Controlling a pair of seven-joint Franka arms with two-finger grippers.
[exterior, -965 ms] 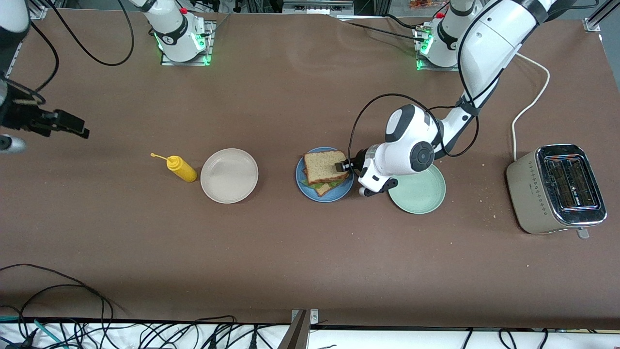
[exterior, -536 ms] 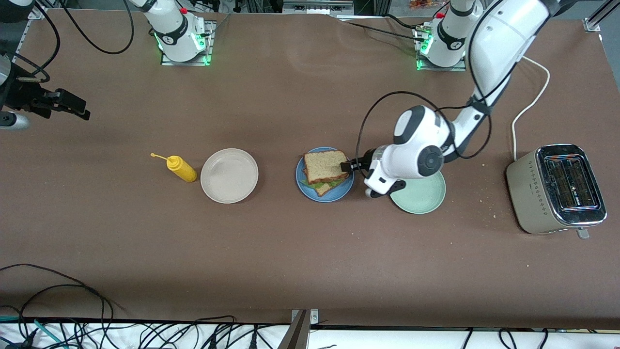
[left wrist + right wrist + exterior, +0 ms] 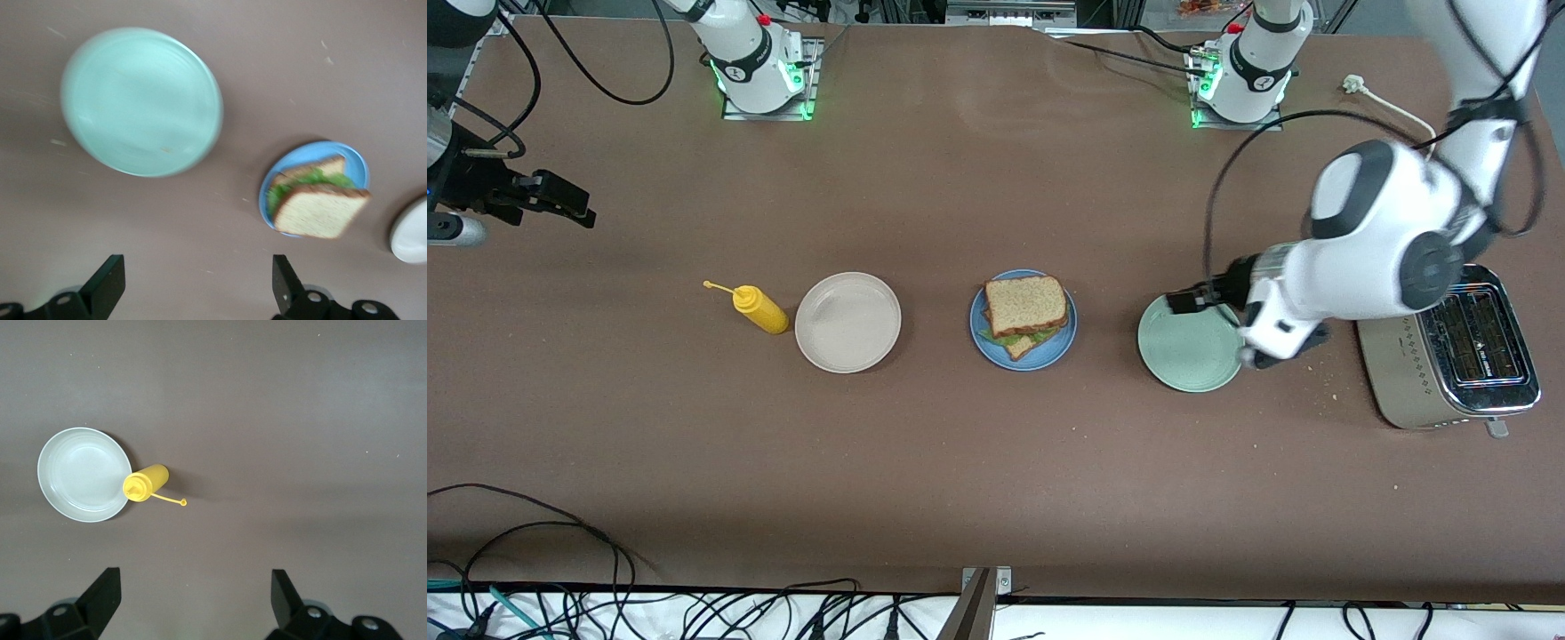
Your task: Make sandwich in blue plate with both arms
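The brown table (image 3: 978,462) carries everything here. The left arm (image 3: 1387,240) reaches from its base down over the left arm's end of the table, and the left gripper (image 3: 1193,299) hangs over the pale mint-green plate (image 3: 1187,351), its two fingers (image 3: 107,283) spread wide apart with nothing between them. The right arm (image 3: 454,133) waits at the right arm's end of the table, with the right gripper (image 3: 551,200) up over bare tabletop, its fingers (image 3: 103,587) likewise spread and empty. A silver two-slot toaster (image 3: 1449,351) stands at the left arm's end, just beside the mint-green plate, with a white cord (image 3: 1396,187) trailing from it toward the bases. The beige-white plate (image 3: 847,322) sits toward the right arm's end, bare. The blue plate (image 3: 1049,351) lies between the beige-white plate and the mint-green one, apart from both. On it rests the sandwich (image 3: 1025,307): a brown slice on top, green lettuce showing at the edge nearer the front camera, and a second slice beneath, its corner poking out. A yellow squeeze bottle (image 3: 758,308) stands upright just beside the beige-white plate, its open cap on a thin strap pointing away from that plate.
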